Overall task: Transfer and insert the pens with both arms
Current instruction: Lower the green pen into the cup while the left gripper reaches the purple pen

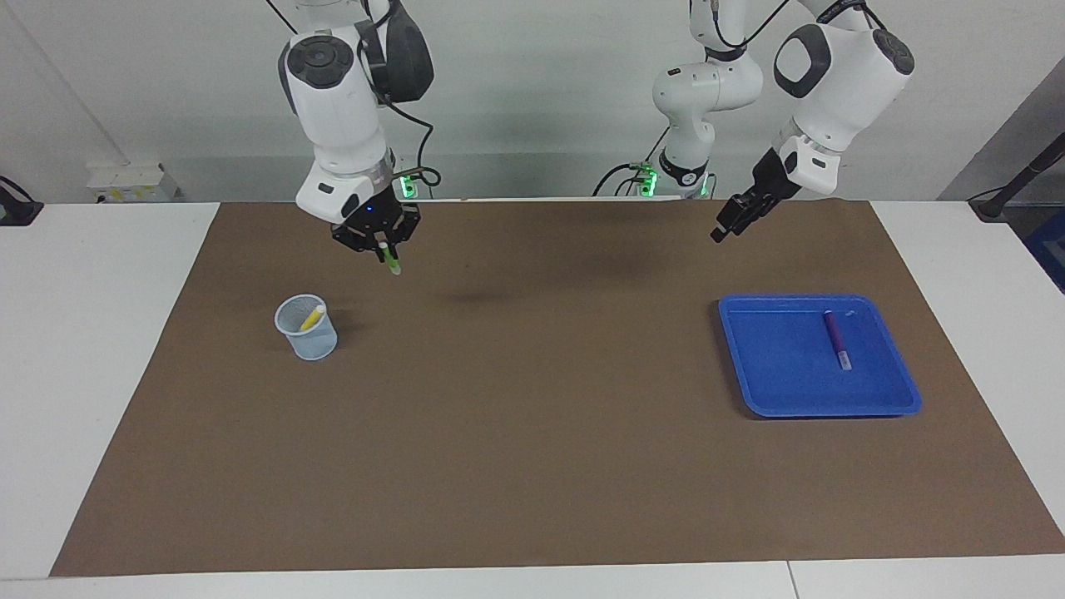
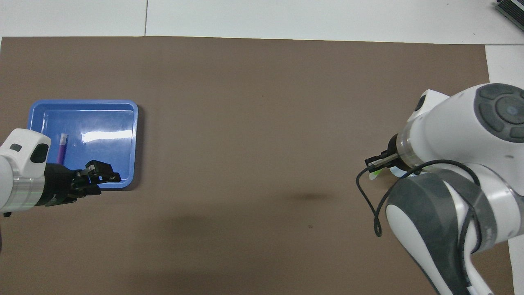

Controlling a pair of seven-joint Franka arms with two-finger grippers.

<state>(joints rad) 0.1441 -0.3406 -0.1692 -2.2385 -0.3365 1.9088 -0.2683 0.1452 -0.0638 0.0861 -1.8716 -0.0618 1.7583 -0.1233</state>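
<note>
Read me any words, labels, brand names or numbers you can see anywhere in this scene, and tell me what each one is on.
None can be read.
The purple pen in the blue tray, the yellow pen in the cup and the green pen in the right gripper: no readable print.
The left gripper and both arms: no legible markings.
The white box by the wall: too small to read.
</note>
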